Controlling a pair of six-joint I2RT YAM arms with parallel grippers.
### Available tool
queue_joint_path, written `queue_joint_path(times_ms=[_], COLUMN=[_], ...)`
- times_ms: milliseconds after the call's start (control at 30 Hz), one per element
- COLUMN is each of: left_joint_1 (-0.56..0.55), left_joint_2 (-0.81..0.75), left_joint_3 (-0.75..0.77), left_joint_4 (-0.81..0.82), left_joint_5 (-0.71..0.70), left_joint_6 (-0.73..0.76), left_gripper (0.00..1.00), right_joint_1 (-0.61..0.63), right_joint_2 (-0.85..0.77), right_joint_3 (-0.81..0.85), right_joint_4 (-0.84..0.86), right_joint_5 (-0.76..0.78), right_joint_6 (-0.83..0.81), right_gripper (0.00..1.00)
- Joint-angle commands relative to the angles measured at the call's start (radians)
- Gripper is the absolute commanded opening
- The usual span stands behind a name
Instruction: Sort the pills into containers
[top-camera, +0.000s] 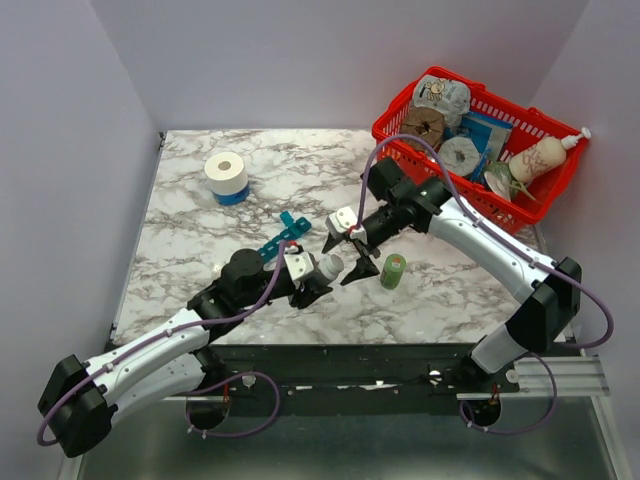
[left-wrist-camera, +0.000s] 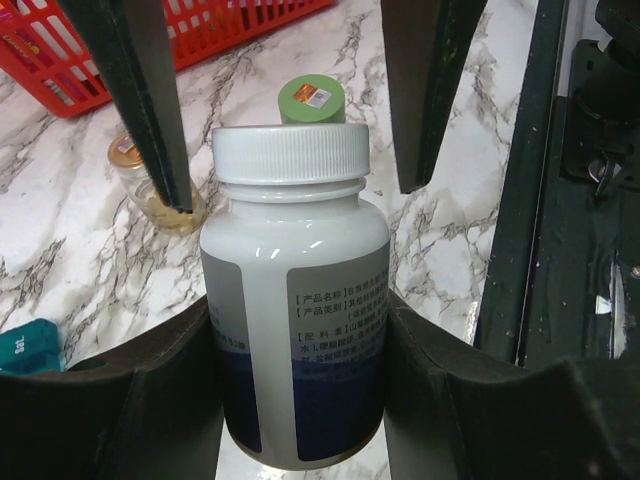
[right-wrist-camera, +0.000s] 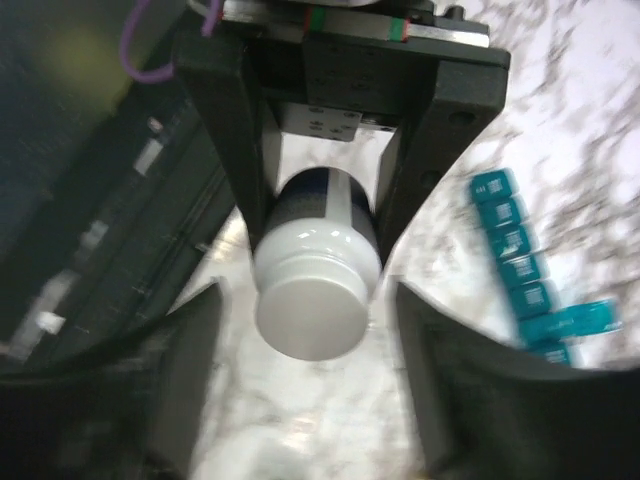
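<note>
The overhead view alone gives the layout. The teal pill organiser (top-camera: 283, 236) lies slanted on the marble bench (top-camera: 200, 240), left of centre and just beyond the left gripper (top-camera: 318, 274). A white roll of tape (top-camera: 226, 175) stands well apart toward the far left. A green-capped bottle (top-camera: 393, 271) stands just beside the right gripper (top-camera: 342, 258), and a red basket (top-camera: 395, 128) full of goods sits at the far right corner.

The left wrist view adds what the overhead hides: a small glass jar (left-wrist-camera: 150, 190) with amber contents, standing on the bench behind one of the right gripper's fingers (left-wrist-camera: 140, 100). It also shows the printed label on the white pill bottle (left-wrist-camera: 295, 290).

The right wrist view is blurred. It looks straight at the bottle's cap and shows the organiser as a row of lidded compartments, with one lid swung out sideways near one end.

The left arm stretches diagonally from its base at the near left to the middle of the bench. Its gripper is clamped on the body of the white pill bottle, whose cap points at the right gripper. The right arm arcs out from the near right and bends back toward the centre. Its gripper faces the cap with the fingers apart, one on each side, and bench shows between each finger and the cap.
</note>
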Motion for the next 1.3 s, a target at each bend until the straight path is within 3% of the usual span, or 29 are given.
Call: queue_joint_path(times_ms=[0,33,233,267,367,467,567,733,833,1133,1167,1267], left_joint_1=[0.001,0.001,0.002,0.002,0.002,0.002,0.002,0.002,0.001,0.002,0.002,0.002], left_joint_2=[-0.012,-0.012,-0.014,-0.017,-0.032,-0.054,-0.055,-0.037,-0.031,-0.029,-0.031,-0.034], left_joint_3=[0.017,0.017,0.019,0.02,0.022,0.014,0.009,0.019,0.025,0.031,0.029,0.028], left_joint_4=[0.038,0.038,0.046,0.045,0.034,0.049,0.069,0.069,0.068,0.061,0.06,0.054], left_joint_5=[0.014,0.016,0.004,-0.004,-0.064,-0.108,-0.119,-0.139,-0.147,-0.151,-0.151,-0.154], left_joint_6=[0.013,0.01,0.001,0.0,-0.003,-0.013,-0.026,-0.034,-0.033,-0.033,-0.033,-0.03], left_gripper=[0.0,0.0,0.0,0.0,0.0,0.0,0.0,0.0,0.0,0.0,0.0,0.0], right_joint_1=[0.012,0.012,0.01,0.01,0.007,0.007,0.007,0.009,0.009,0.009,0.009,0.01], right_joint_2=[-0.003,-0.007,-0.084,-0.098,-0.073,-0.027,-0.055,-0.047,-0.042,0.008,0.01,0.013], right_joint_3=[0.028,0.036,-0.015,-0.021,0.029,0.086,0.014,0.002,0.008,0.036,0.039,0.045], right_joint_4=[0.023,0.029,0.268,0.301,0.28,0.183,0.239,0.232,0.244,0.244,0.246,0.241], right_joint_5=[-0.031,-0.016,0.051,0.088,0.092,0.065,0.114,0.177,0.168,0.119,0.118,0.11], right_joint_6=[0.181,0.216,0.539,0.69,0.884,0.98,1.08,1.101,1.132,1.174,1.168,1.152], right_gripper=[0.95,1.0,1.0,1.0,1.0,1.0,1.0,0.96,0.89,0.56,0.43,0.21])
